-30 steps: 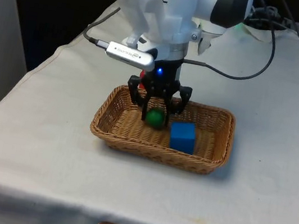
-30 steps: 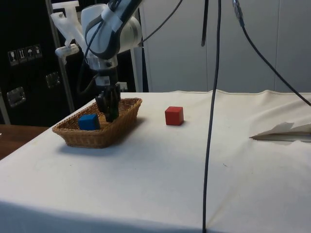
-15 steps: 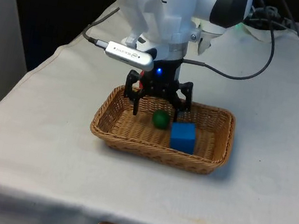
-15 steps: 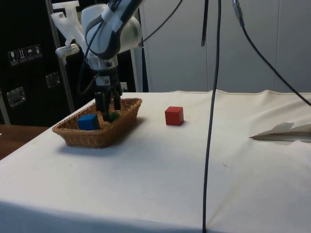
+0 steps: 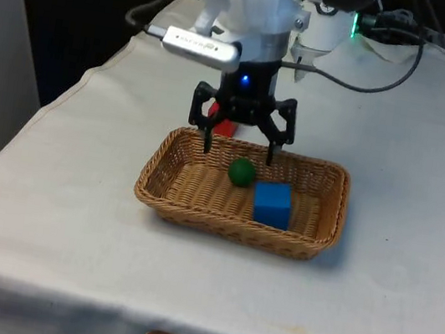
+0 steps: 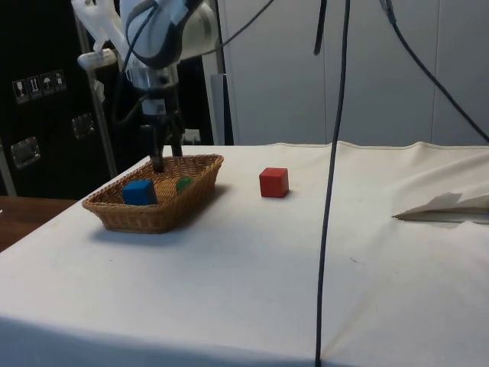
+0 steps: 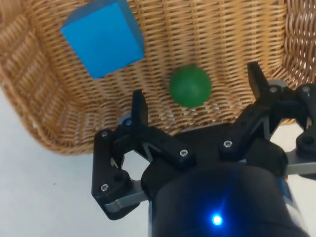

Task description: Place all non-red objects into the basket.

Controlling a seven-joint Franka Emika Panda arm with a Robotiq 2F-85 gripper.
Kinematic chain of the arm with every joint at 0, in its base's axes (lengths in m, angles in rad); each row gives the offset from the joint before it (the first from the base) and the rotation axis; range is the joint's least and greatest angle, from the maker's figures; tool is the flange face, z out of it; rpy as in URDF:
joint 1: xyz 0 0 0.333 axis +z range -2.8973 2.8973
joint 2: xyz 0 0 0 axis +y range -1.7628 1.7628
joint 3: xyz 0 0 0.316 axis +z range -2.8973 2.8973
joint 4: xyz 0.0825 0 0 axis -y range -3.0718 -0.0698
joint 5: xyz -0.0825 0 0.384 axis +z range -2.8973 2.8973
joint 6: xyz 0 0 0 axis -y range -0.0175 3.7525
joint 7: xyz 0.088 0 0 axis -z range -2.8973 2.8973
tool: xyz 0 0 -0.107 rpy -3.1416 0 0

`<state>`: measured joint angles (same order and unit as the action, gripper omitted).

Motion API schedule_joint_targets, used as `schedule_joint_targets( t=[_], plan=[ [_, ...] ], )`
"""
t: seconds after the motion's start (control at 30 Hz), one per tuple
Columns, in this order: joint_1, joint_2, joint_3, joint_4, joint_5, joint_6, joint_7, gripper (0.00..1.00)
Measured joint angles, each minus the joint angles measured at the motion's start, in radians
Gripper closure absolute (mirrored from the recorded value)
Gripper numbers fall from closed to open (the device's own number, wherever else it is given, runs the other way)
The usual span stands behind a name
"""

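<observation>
Front view, left to right: a shallow rectangular woven wicker basket (image 5: pixel 172 178) is seen at frame centre on the white cloth-covered table (image 5: pixel 49 190). Above its far rim the black two-finger gripper (image 5: pixel 238 151) is held with fingers spread wide, nothing between them, tips clear of the basket floor. A small green ball (image 5: pixel 241 172) is seen resting in the basket, below the gap between the fingers. Just to its right, a small gap away, a blue cube (image 5: pixel 272 204) sits in the basket. A sliver of a red cube (image 5: pixel 224 127) is visible behind the gripper, outside the basket.

Side view: basket (image 6: pixel 172 210) at left of frame, gripper (image 6: pixel 166 163) over it, blue cube (image 6: pixel 138 192) and green ball (image 6: pixel 183 184) inside. Red cube (image 6: pixel 273 183) stands on the cloth to the right, well apart from the basket.

Wrist view: green ball (image 7: pixel 190 86) lies on the weave between the spread fingers (image 7: pixel 139 108), untouched; blue cube (image 7: pixel 103 37) is seen further off.
</observation>
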<state>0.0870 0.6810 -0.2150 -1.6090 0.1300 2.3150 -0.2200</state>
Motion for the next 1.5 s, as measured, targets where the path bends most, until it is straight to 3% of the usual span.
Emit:
schedule_joint_targets(
  t=[0.67,1.13,1.5],
  plan=[
    [0.053,-0.129,0.003,-0.002,-0.031,-0.128,0.013,0.0],
    [0.072,-0.255,0.014,-0.066,-0.066,-0.191,0.022,0.0],
    [0.079,-0.348,0.026,-0.097,-0.091,-0.247,0.023,0.0]
  ],
)
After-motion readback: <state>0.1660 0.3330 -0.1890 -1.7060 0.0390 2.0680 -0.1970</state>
